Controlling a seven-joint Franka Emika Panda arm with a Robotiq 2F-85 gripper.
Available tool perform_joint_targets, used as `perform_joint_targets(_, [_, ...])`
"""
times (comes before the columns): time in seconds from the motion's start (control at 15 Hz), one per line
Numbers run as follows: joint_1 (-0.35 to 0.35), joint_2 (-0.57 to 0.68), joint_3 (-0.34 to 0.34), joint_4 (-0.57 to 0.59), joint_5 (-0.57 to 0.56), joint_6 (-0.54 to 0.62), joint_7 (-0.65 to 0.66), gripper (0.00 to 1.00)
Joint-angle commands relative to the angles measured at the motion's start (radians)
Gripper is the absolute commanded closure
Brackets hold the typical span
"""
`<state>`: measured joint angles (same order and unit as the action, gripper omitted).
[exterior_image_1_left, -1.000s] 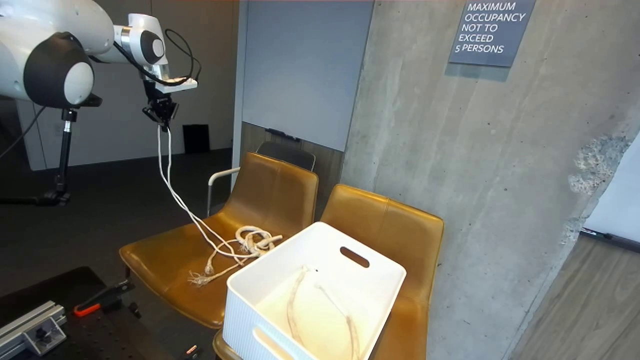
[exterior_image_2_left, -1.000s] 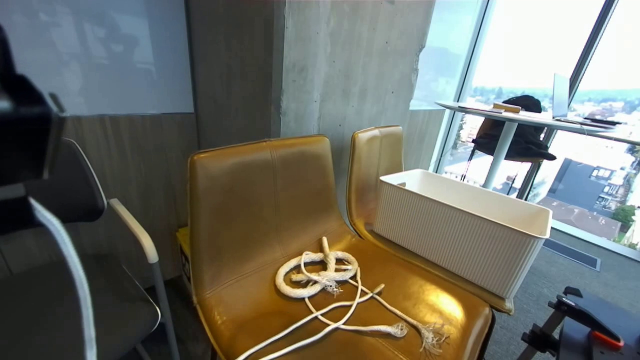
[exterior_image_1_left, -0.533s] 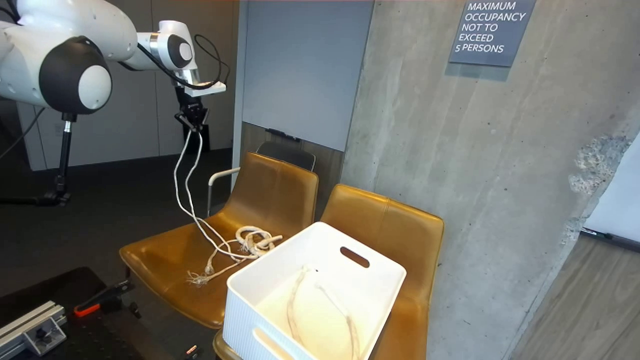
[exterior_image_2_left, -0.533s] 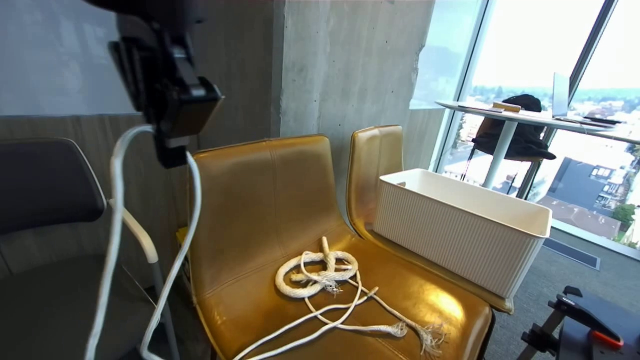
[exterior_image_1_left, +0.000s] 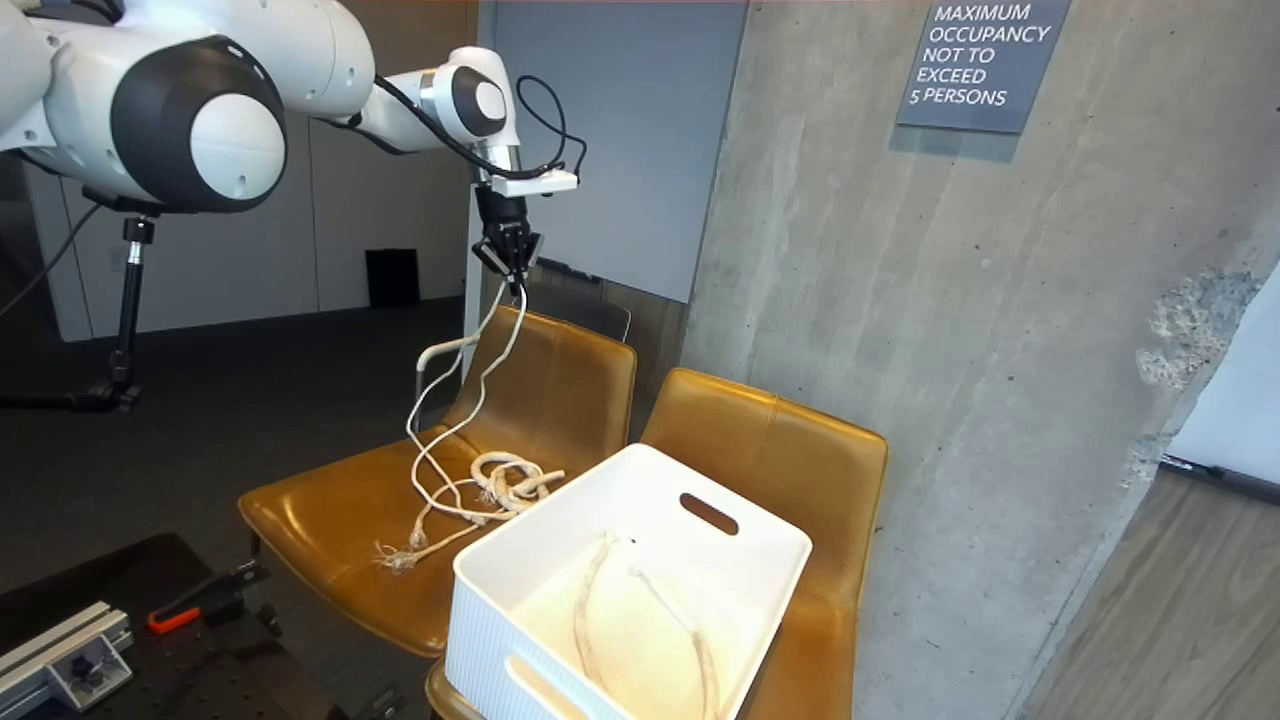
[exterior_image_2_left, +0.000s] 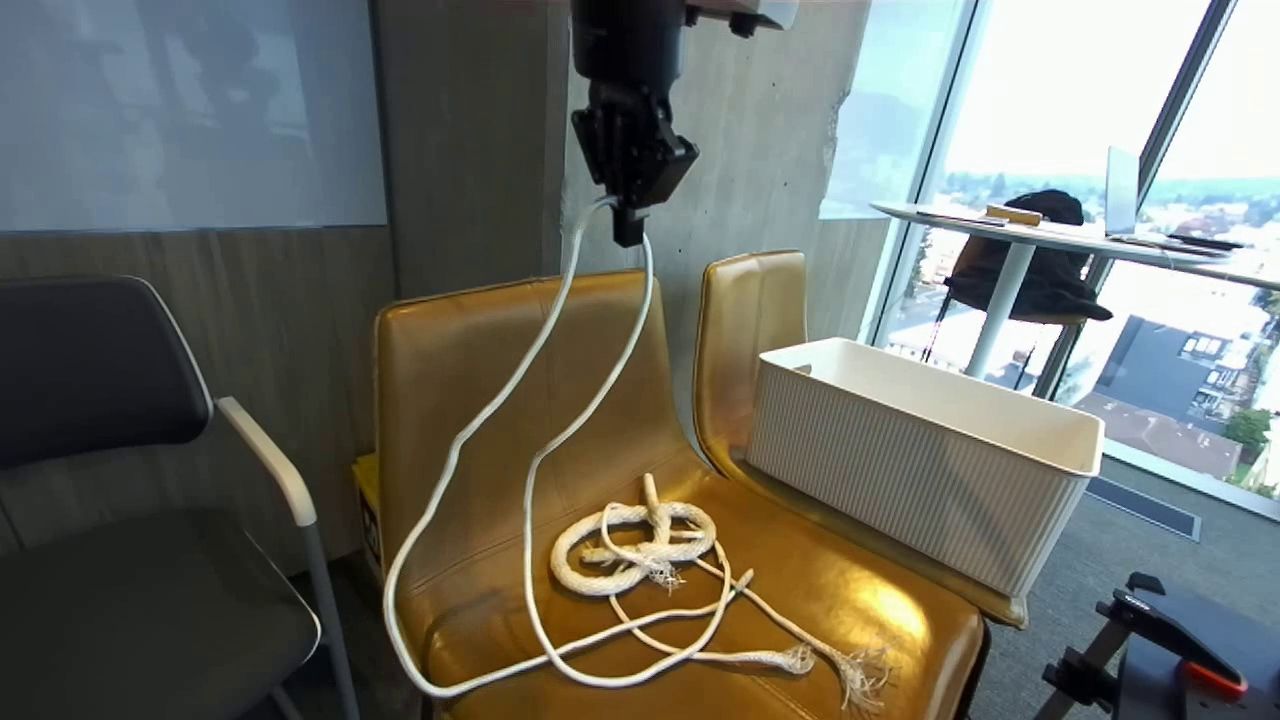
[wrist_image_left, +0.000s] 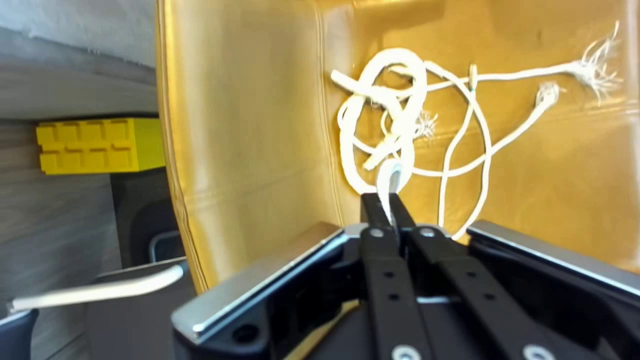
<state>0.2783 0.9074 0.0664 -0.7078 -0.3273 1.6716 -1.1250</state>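
Observation:
My gripper (exterior_image_2_left: 628, 235) is shut on a thin white rope (exterior_image_2_left: 529, 530) above a tan leather chair (exterior_image_2_left: 520, 340). Two strands hang from the fingers down to the seat in both exterior views. In the wrist view, a short bend of the thin rope (wrist_image_left: 383, 182) sticks out between the fingertips. A thick white rope (exterior_image_2_left: 562, 560) lies coiled on the seat, tangled with thin pieces whose ends are frayed. Beside it, a white ribbed bin (exterior_image_2_left: 900, 480) stands on a second tan chair (exterior_image_1_left: 760, 420); two rope pieces (exterior_image_1_left: 585, 620) show inside it.
A dark chair with a pale armrest (exterior_image_2_left: 270, 460) stands beside the tan one. A yellow box (wrist_image_left: 100, 145) sits behind the backrest. A dark table holds an orange-marked clamp (exterior_image_1_left: 200, 600). Farther off are a concrete wall (exterior_image_1_left: 980, 350) and a round table (exterior_image_2_left: 1040, 232).
The arm has swung toward the bin and over the tan chair, carrying the thin rope. Its hanging strands have spread and slackened, with more length on the seat. The coiled rope and bin look unmoved.

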Motion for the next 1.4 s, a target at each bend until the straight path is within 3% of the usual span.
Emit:
perform_joint_targets(0.0, [-0.062, -0.085, -0.020, -0.134, -0.013, 0.006, -0.044, 0.99])
perform_joint_targets(0.47, [-0.123, -0.198, 0.007, -0.397, 0.013, 0.111, -0.070, 0.99])
perform_joint_targets(0.8, [-0.128, -0.290, 0.062, -0.653, 0.038, 0.375, -0.011, 0.99])
perform_joint_targets(1.33, [-0.128, -0.433, 0.071, -1.068, 0.015, 0.762, 0.115, 0.99])
